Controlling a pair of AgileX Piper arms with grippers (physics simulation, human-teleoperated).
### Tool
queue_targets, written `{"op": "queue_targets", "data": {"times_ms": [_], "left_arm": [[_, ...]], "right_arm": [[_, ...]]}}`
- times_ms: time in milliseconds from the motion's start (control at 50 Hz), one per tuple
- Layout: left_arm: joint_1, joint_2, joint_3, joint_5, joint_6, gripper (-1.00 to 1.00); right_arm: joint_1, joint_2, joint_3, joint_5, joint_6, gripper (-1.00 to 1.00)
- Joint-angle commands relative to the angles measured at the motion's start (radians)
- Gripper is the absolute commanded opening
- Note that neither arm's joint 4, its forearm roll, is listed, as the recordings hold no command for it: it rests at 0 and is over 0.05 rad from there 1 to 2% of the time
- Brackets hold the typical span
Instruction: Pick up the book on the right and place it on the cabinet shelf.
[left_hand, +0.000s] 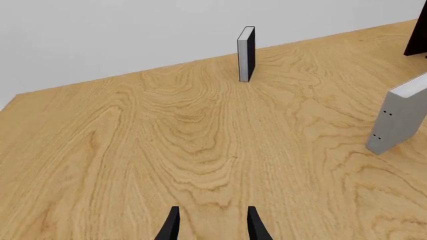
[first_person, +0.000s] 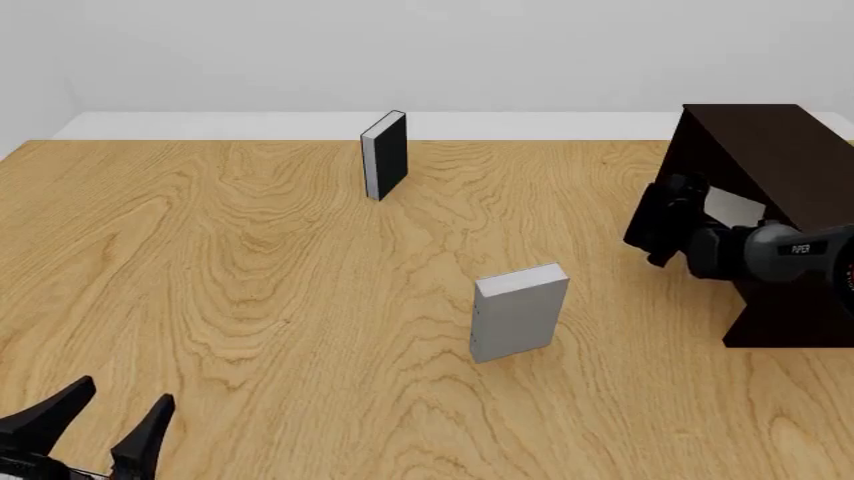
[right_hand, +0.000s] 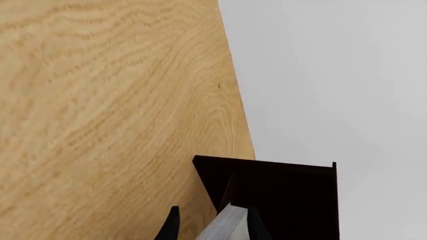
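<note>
The thin light-grey book (first_person: 733, 206) is off the table, resting in the open left side of the dark cabinet (first_person: 787, 160). My right gripper (first_person: 674, 208) is open around it. In the right wrist view the book (right_hand: 225, 224) shows as a pale slab between the black fingers of the right gripper (right_hand: 211, 227), with the cabinet (right_hand: 280, 195) just beyond. The cabinet shelf itself is too dark to make out. My left gripper (first_person: 110, 418) rests low at the near left edge, open and holding nothing; the left wrist view shows the same of the left gripper (left_hand: 212, 222).
A black-covered book (first_person: 384, 155) stands upright at the back centre. A chunkier grey book (first_person: 518, 312) stands in the middle of the table. The left wrist view shows the black book (left_hand: 246, 52), the grey book (left_hand: 400, 120) and a corner of the cabinet (left_hand: 417, 32).
</note>
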Motion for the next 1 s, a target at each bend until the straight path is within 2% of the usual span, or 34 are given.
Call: {"op": "queue_targets", "data": {"times_ms": [20, 260, 420, 440, 480, 1000], "left_arm": [[-0.005, -0.021, 0.0, 0.015, 0.0, 1.0], [-0.004, -0.031, 0.0, 0.024, -0.008, 1.0], [-0.005, -0.038, 0.0, 0.033, -0.005, 1.0], [-0.006, -0.04, 0.0, 0.035, -0.003, 1.0], [-0.005, -0.046, 0.0, 0.04, -0.001, 1.0], [-0.013, -0.03, 0.0, 0.031, -0.001, 1.0]], "right_arm": [[-0.004, -0.002, -0.007, 0.0, -0.004, 1.0], [0.006, -0.015, 0.023, -0.016, -0.017, 1.0], [0.024, -0.015, 0.027, -0.011, 0.0, 1.0], [0.022, -0.008, 0.035, -0.023, -0.015, 1.0], [0.028, -0.014, 0.029, -0.013, 0.0, 1.0], [0.048, -0.042, 0.062, -0.023, 0.011, 1.0]]}}
